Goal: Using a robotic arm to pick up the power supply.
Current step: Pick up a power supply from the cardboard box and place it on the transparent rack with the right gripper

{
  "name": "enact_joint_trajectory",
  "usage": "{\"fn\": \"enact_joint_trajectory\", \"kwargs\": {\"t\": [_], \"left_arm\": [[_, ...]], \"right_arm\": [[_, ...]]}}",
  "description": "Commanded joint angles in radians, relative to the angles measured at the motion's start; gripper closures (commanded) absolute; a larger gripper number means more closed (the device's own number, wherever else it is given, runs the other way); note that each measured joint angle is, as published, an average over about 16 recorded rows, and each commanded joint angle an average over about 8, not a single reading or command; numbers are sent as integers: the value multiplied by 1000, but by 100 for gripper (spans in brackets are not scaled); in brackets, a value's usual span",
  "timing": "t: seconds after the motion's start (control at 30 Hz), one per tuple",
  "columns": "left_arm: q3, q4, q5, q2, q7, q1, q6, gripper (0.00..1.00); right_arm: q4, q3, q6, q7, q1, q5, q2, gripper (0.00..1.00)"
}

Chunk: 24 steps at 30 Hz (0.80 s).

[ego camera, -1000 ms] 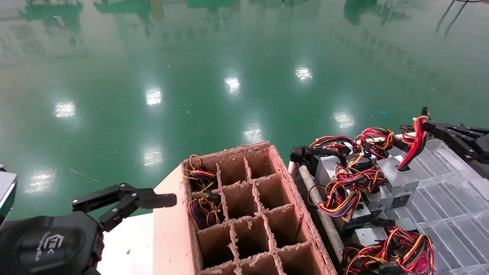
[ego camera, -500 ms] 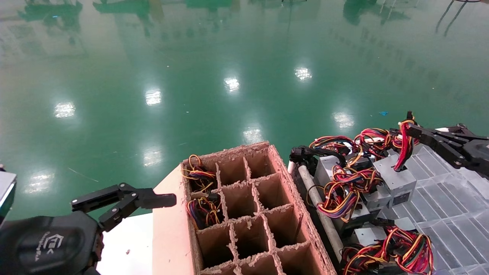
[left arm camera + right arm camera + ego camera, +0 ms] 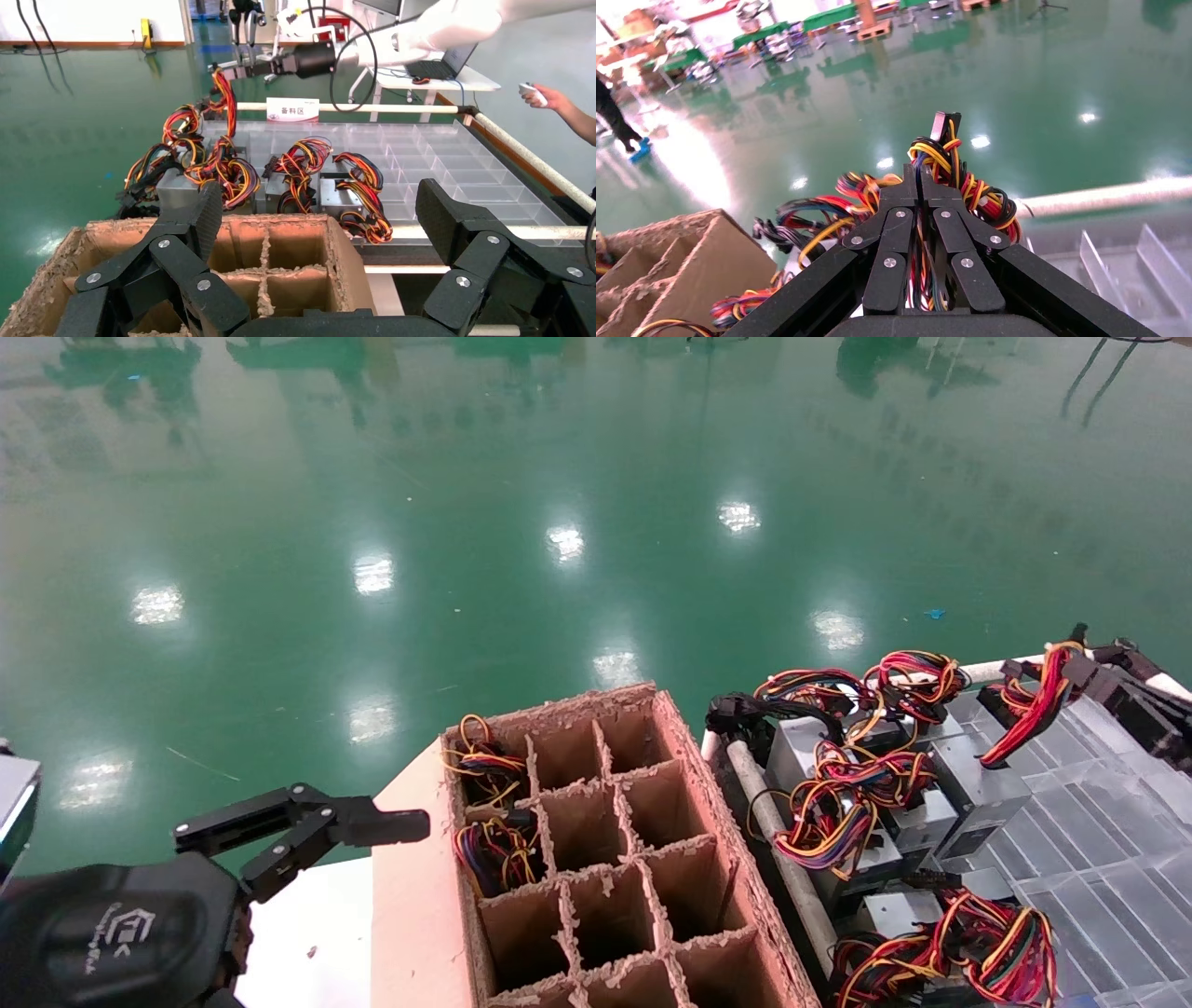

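Two of the cells in the brown cardboard divider box (image 3: pixel 596 859) are holding coiled wire bundles (image 3: pixel 489 808), both in its left column; the other cells visible are lying bare. To the right, a clear plastic tray (image 3: pixel 1108 840) divided into compartments is carrying several silver-grey power supplies, at least four, packed close along its left side with their red, yellow and black wires tangled over them. The right gripper (image 3: pixel 921 184) is sitting at the tray's far right edge, fingers pressed together and pinching the wire bundle (image 3: pixel 1029 710) of the power supply (image 3: pixel 973 784) below it. The left gripper (image 3: pixel 320 221) is hanging spread wide beside the box's left wall.
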Motion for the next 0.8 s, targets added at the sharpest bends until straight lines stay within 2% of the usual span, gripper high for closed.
{"fn": "enact_joint_trajectory", "kwargs": {"t": [0.03, 0.33, 0.37, 0.6, 0.63, 0.8], "left_arm": [[0, 0, 0, 0, 0, 0, 0, 9], [0, 0, 0, 0, 0, 0, 0, 8], [0, 0, 0, 0, 0, 0, 0, 8], [0, 0, 0, 0, 0, 0, 0, 6], [0, 0, 0, 0, 0, 0, 0, 6], [0, 0, 0, 0, 0, 0, 0, 5]], "right_arm": [[-13, 18, 14, -1, -29, 24, -11, 100], [18, 58, 40, -5, -103, 78, -19, 99], [24, 58, 41, -3, -107, 78, -16, 93], [58, 53, 44, 11, -125, 72, -5, 7], [60, 53, 44, 12, -126, 71, -4, 0], [64, 52, 44, 13, -127, 70, -3, 0]]}}
